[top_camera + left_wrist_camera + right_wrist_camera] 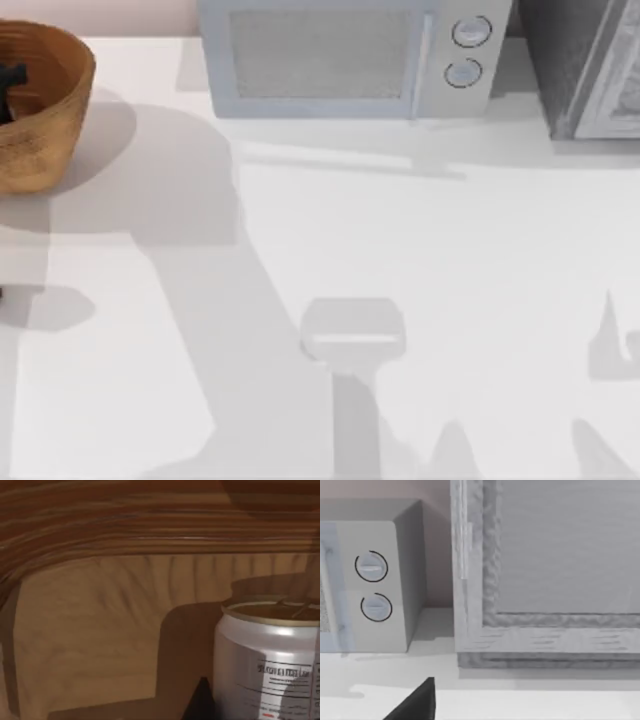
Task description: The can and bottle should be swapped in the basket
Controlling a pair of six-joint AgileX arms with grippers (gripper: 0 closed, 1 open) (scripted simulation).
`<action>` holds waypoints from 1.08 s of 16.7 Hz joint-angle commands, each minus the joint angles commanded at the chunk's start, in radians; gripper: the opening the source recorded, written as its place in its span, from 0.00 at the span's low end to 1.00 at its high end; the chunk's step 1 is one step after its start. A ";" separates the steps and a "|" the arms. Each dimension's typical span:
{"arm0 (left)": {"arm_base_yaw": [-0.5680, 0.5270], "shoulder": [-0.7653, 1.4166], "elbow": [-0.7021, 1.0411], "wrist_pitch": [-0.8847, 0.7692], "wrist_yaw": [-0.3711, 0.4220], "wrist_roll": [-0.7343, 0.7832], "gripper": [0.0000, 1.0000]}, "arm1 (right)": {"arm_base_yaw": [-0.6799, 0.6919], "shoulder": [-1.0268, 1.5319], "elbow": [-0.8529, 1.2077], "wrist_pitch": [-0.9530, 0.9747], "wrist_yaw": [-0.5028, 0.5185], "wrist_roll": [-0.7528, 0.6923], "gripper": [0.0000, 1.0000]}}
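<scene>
Basket [40,110] at far left back corner of white surface [400,300]. Left gripper [12,85] down inside basket; spread of its fingers: cannot tell. Can [272,660] upright on basket floor, just beside ribbed inner wall, close to left gripper. Microwave [345,58] along back edge; grey cabinet [590,65] at back right. Right gripper [415,702] low over surface, facing cabinet; fingers: cannot tell.

You see the basket [40,110] at the table's [420,280] far left corner, cut off by the left edge, orange-brown with a thick rim. A dark piece of the left gripper [12,80] shows inside it, low against the inner wall. To that gripper's right, along the back edge, stands a microwave [345,58] with two round knobs. Farther right is a grey cabinet [590,65].
</scene>
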 joint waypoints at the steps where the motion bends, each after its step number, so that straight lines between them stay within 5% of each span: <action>1: 0.002 -0.030 -0.029 0.016 -0.006 -0.008 0.00 | 0.000 0.000 0.000 0.000 0.000 0.000 1.00; 8: -0.011 -0.524 -0.468 0.273 -0.085 -0.072 0.00 | 0.000 0.000 0.000 0.000 0.000 0.000 1.00; 18: -0.122 -1.655 -1.467 0.801 -0.215 -0.132 0.00 | 0.000 0.000 0.000 0.000 0.000 0.000 1.00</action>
